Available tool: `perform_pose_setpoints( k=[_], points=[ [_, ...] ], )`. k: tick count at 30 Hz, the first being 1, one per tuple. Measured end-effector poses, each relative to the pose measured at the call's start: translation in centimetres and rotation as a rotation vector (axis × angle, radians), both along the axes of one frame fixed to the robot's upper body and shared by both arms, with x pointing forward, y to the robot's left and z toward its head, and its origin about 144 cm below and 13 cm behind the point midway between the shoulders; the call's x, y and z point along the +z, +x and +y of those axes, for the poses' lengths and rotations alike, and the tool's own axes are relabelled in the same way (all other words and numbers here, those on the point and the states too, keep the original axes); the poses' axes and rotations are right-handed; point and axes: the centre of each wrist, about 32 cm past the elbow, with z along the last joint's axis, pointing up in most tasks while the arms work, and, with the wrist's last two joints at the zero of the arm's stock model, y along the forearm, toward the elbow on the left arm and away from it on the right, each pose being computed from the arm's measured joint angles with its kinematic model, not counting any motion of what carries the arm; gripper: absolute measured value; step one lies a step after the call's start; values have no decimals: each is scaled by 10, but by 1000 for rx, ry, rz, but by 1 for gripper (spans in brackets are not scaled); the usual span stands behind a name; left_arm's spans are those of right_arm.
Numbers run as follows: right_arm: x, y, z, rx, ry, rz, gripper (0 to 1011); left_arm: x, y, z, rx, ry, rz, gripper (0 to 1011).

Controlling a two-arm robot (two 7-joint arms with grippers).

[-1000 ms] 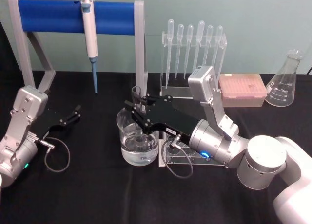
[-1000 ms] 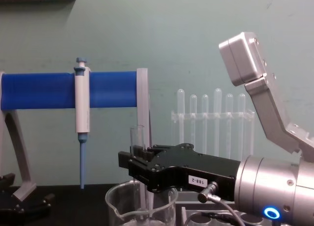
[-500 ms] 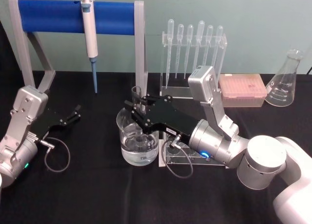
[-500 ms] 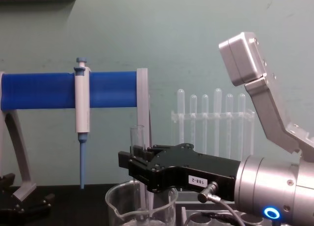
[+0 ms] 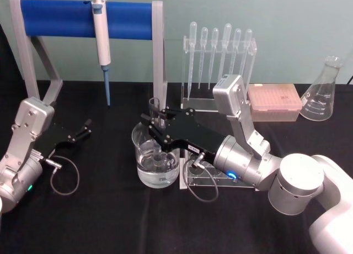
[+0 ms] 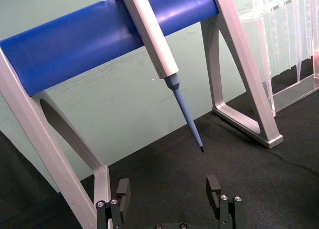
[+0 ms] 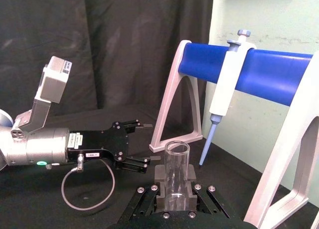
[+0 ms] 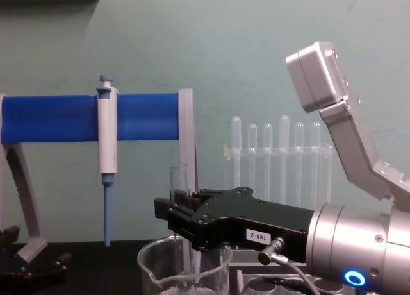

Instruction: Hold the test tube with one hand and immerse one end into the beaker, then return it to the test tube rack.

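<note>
Unmoved right gripper (image 5: 155, 125) tight on test tube (image 5: 154, 107) in beaker (image 5: 140, 154), water (image 5: 158, 169) plain from head view; left gripper (image 6: 168, 190) agape.

small white label (image 8: 254, 235) on the side of the right gripper (image 8: 178, 213): black print, reads 168-2, second digit not certain. conical flask (image 5: 321, 94) carries white graduation marks, figures too small to read.
</note>
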Motion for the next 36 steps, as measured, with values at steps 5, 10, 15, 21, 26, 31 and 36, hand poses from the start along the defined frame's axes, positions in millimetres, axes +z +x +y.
perform_pose_setpoints(
  k=[5,10,15,21,26,31,36],
  points=[
    [0,0,0,0,0,0,224,0,0,0,0,0,0,1000],
    [0,0,0,0,0,0,224,0,0,0,0,0,0,1000],
    [0,0,0,0,0,0,225,0,0,0,0,0,0,1000],
    [0,0,0,0,0,0,225,0,0,0,0,0,0,1000],
    [0,0,0,0,0,0,225,0,0,0,0,0,0,1000],
    [0,0,0,0,0,0,224,0,0,0,0,0,0,1000],
    [0,0,0,0,0,0,225,0,0,0,0,0,0,1000]
  ],
)
